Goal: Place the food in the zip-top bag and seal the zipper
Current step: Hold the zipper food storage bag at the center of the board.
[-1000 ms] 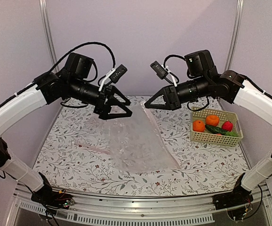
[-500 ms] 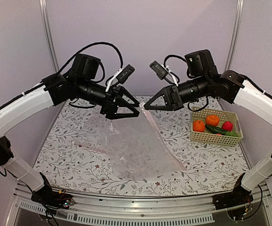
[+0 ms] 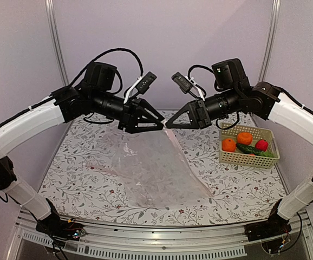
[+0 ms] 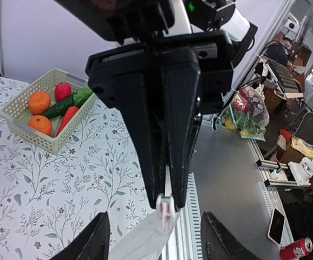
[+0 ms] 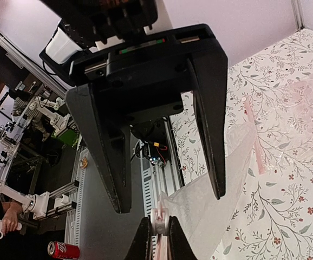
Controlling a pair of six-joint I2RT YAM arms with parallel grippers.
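Right wrist: end effector (image 5: 159, 234) grips bag (image 5: 213, 197)

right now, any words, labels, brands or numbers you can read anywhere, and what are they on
No text can be read in any view.
Red can in the room beyond the table: its markings are too blurred to read.
Zip-top bag: no print visible.
Basket: no label visible.
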